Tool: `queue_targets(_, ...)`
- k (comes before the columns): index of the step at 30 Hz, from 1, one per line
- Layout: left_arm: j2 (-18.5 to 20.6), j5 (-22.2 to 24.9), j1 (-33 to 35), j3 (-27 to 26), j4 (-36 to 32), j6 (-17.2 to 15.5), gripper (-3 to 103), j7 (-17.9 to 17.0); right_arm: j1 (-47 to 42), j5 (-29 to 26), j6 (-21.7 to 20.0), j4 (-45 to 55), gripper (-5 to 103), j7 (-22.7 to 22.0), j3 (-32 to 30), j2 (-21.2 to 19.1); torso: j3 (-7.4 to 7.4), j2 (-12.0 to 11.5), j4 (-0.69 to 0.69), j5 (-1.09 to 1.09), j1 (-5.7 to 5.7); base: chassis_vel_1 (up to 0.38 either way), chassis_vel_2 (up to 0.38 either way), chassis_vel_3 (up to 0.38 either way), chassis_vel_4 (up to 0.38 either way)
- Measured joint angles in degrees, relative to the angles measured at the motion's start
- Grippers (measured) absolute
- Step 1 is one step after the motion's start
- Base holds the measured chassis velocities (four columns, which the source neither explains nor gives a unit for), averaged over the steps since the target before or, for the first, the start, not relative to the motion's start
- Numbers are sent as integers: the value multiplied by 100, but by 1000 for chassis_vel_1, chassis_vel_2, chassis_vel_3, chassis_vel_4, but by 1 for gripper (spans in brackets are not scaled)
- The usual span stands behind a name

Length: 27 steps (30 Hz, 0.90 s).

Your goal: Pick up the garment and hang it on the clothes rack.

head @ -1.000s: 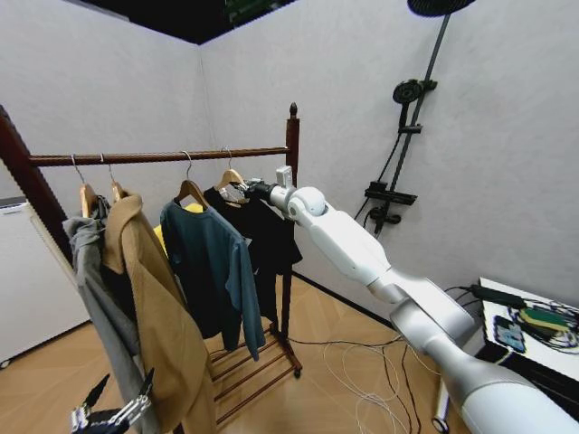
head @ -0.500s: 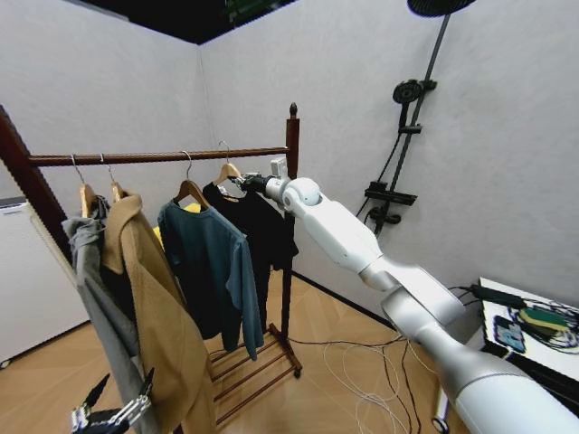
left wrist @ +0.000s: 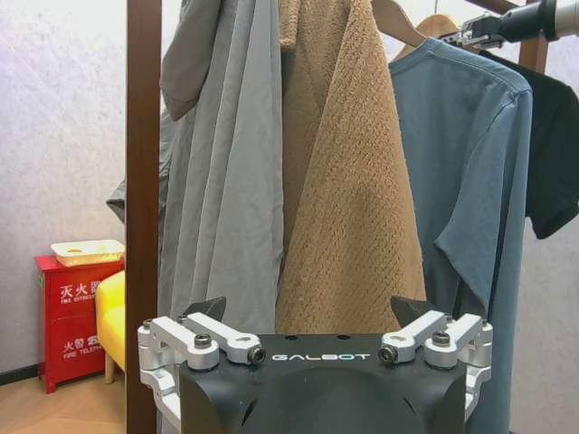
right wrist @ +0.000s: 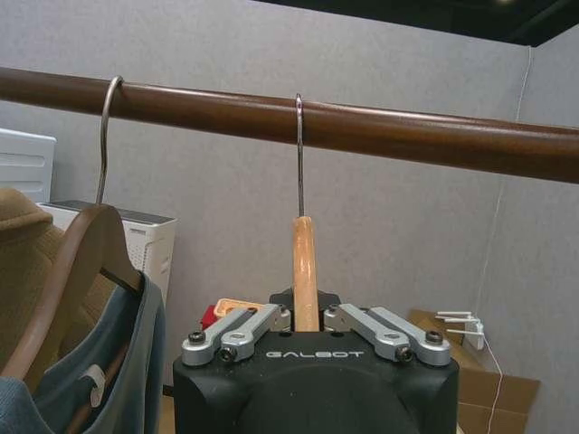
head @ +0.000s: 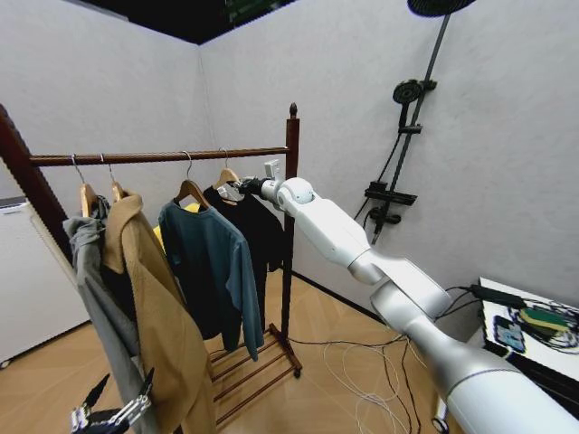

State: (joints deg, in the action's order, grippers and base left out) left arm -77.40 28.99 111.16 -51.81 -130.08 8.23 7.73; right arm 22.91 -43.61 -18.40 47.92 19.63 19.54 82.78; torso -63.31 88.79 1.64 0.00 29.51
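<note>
The garment (head: 261, 226), a black T-shirt on a light wooden hanger (right wrist: 305, 258), hangs at the right end of the clothes rack (head: 163, 156). The hanger's wire hook (right wrist: 298, 136) lies over the rack's bar (right wrist: 425, 138). My right gripper (head: 238, 190) is stretched out to the hanger just under the bar and is shut on the hanger's neck; in the right wrist view the gripper (right wrist: 305, 314) has the neck between its fingers. The left gripper (left wrist: 312, 312) hangs low in front of the rack, open and holding nothing.
A teal-blue shirt (head: 213, 262), a tan coat (head: 154, 307) and a grey garment (head: 95, 298) hang left of the T-shirt on the same bar. A shower fixture (head: 405, 136) is on the right wall. Cables (head: 362, 371) lie on the floor.
My right arm has moved the hanger a little to the left along the bar, and the black T-shirt has swung closer to the teal shirt. The left gripper has not moved.
</note>
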Motion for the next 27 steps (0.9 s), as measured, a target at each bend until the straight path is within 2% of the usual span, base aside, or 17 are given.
queue_targets(7, 0, 0, 0, 0, 0, 0, 100, 0, -7, 179, -64, 27, 9, -3, -20, 27, 0, 0, 0, 0, 0, 0, 0, 0, 0)
queue_targets(12, 0, 0, 0, 0, 0, 0, 100, 0, -76, -68, -161, 262, 30, -327, -36, 1, 0, 0, -1, -1, 1, 0, 0, 0, 0)
queue_targets(13, 0, 0, 0, 0, 0, 0, 100, 0, -76, -68, -161, 262, 30, -327, -36, 1, 0, 0, -1, -1, 1, 0, 0, 0, 0)
queue_targets(16, 0, 0, 0, 0, 0, 0, 100, 0, -233, -381, -362, 875, 47, -712, -15, -230, 0, 0, -1, 0, 1, 0, 0, 0, 0)
queue_targets(17, 0, 0, 0, 0, 0, 0, 100, 0, -233, -381, -362, 875, 47, -712, -15, -230, 0, 0, -1, 0, 1, 0, 0, 0, 0)
queue_targets(19, 0, 0, 0, 0, 0, 0, 100, -1, -373, -591, -600, 1573, 59, -1073, 57, -517, 0, 0, 3, 1, 2, 0, 0, 0, 0)
queue_targets(20, 0, 0, 0, 0, 0, 0, 100, 0, -435, -709, -667, 1911, 64, -1296, 80, -633, 0, 0, 0, 0, 2, 0, 0, 0, 0)
queue_targets(21, 0, 0, 0, 0, 0, 0, 100, 0, -435, -709, -667, 1911, 64, -1296, 80, -633, 0, 0, 0, 0, 2, 0, 0, 0, 0)
queue_targets(22, 0, 0, 0, 0, 0, 0, 100, 0, -495, -841, -758, 2216, 64, -1540, 85, -740, 1, 0, 1, 0, 1, 0, 0, 0, 0)
queue_targets(23, 0, 0, 0, 0, 0, 0, 100, 1, -593, -950, -929, 2631, 75, -1906, 85, -895, 1, 0, -2, 0, 1, 0, 0, 0, 0)
queue_targets(24, 0, 0, 0, 0, 0, 0, 100, 1, -593, -950, -929, 2631, 75, -1906, 85, -895, 1, 0, -2, 0, 1, 0, 0, 0, 0)
queue_targets(27, -1, 0, 0, 0, 0, 0, 100, -1, -872, -999, -1143, 3550, 91, -2620, 90, -1493, 0, 0, -3, -1, 1, 0, 0, 0, 0)
